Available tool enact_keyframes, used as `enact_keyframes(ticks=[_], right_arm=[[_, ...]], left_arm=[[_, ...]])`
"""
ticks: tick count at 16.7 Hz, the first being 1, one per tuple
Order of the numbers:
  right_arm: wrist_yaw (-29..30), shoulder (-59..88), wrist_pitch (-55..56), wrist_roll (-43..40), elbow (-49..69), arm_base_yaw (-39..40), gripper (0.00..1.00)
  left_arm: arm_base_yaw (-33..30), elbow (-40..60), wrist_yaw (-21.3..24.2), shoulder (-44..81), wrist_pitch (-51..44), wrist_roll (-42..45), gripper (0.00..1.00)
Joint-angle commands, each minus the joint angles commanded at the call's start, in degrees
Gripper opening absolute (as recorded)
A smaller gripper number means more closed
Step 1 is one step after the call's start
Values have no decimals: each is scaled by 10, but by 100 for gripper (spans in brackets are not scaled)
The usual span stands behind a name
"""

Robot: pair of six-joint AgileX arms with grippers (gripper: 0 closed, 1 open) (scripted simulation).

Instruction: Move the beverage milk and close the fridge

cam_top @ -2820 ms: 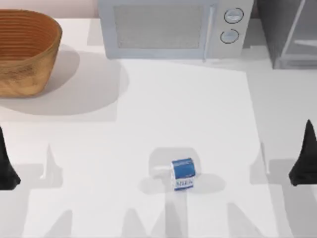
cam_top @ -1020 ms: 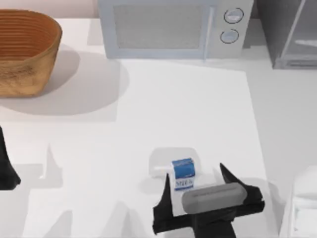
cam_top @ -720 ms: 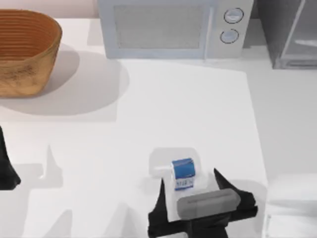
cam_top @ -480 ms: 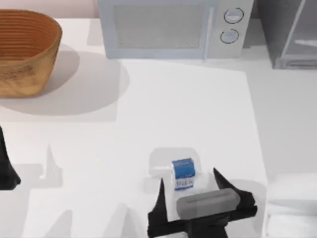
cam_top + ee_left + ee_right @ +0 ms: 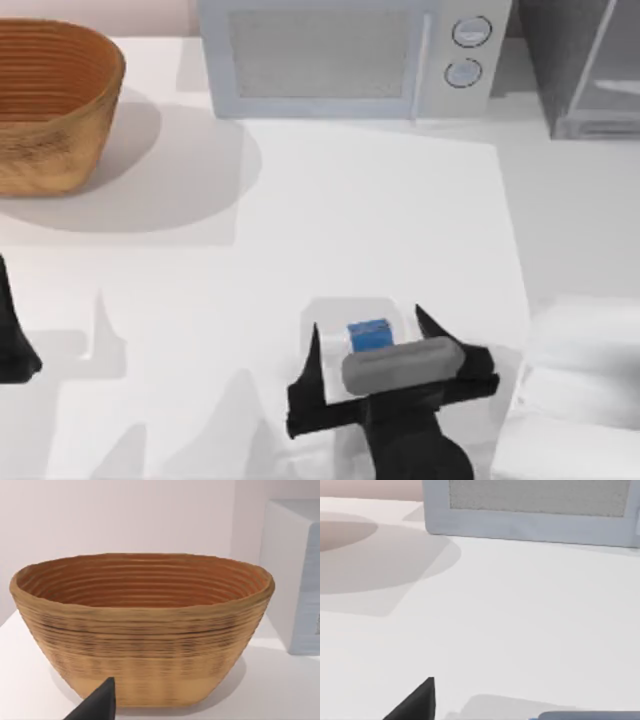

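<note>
right gripper (image 5: 368,345) over beverage milk (image 5: 367,333), fingers spread either side, not pinching; left gripper (image 5: 12,340) parked table left edge, finger state unclear

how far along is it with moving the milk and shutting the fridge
Early. Nothing looks done: the beverage milk stands on the table, and the fridge at the far right has not been reached. In hand: the right gripper, fingers open, straddles the carton without gripping. The left gripper sits parked at the left edge. Left: grasp, move the milk, close the fridge.
</note>
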Motion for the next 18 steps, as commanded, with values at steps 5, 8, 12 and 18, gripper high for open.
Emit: enact_keyframes(ticks=[5, 8, 12, 18], right_arm=[[0, 0, 0, 0, 0, 0, 77], [0, 0, 0, 0, 0, 0, 55], [0, 0, 0, 0, 0, 0, 25], [0, 0, 0, 0, 0, 0, 0]], left_arm=[[0, 0, 0, 0, 0, 0, 100], [0, 0, 0, 0, 0, 0, 100], [0, 0, 0, 0, 0, 0, 100], [0, 0, 0, 0, 0, 0, 100]])
